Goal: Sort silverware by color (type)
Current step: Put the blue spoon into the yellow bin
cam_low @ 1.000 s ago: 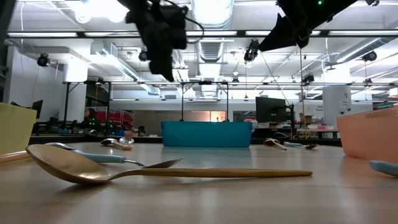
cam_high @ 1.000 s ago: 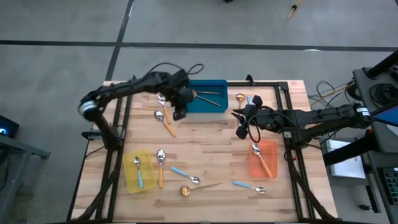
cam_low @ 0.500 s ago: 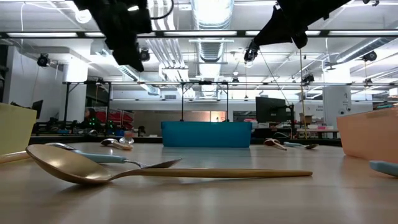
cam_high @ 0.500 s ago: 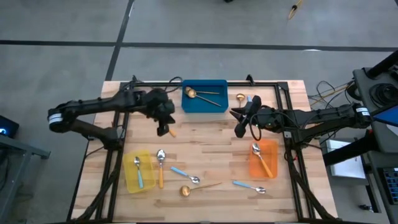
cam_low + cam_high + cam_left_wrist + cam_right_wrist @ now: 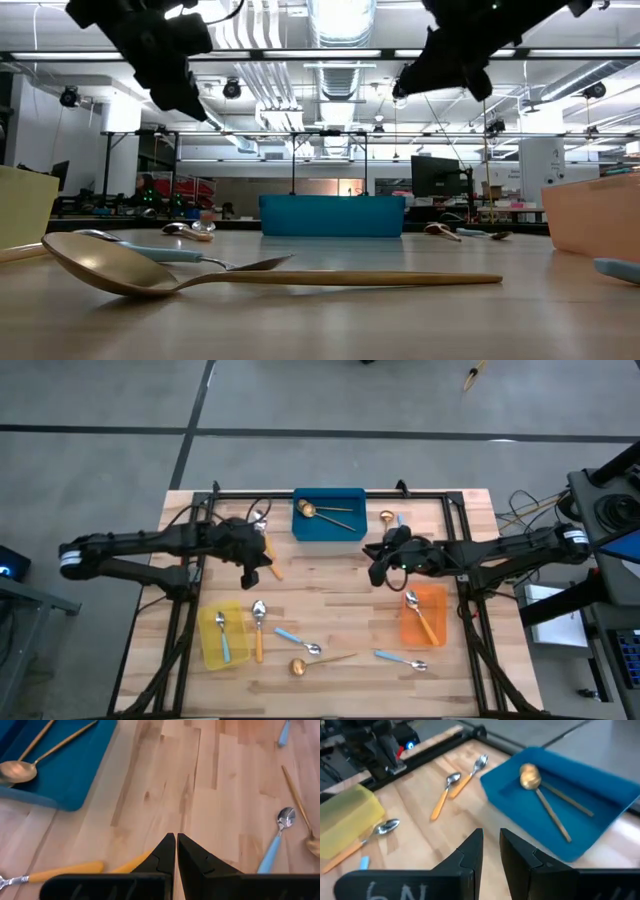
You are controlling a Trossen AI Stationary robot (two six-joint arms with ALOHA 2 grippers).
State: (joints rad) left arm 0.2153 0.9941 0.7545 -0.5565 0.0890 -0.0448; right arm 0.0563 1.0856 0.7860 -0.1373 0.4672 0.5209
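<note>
Gold spoons (image 5: 318,511) are already lodged in the blue bin (image 5: 328,527), others strewn on the table (image 5: 330,590), while the left gripper (image 5: 251,574) is shut empty and the right gripper (image 5: 374,574) slightly parted, empty.

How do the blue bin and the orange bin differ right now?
The blue bin sits at the table's far edge, between the arms; the orange bin sits toward the right side, below the right arm. The blue bin holds gold spoons; the orange bin holds an orange-handled spoon. Both are shallow rectangular bins, and neither gripper touches them.
</note>
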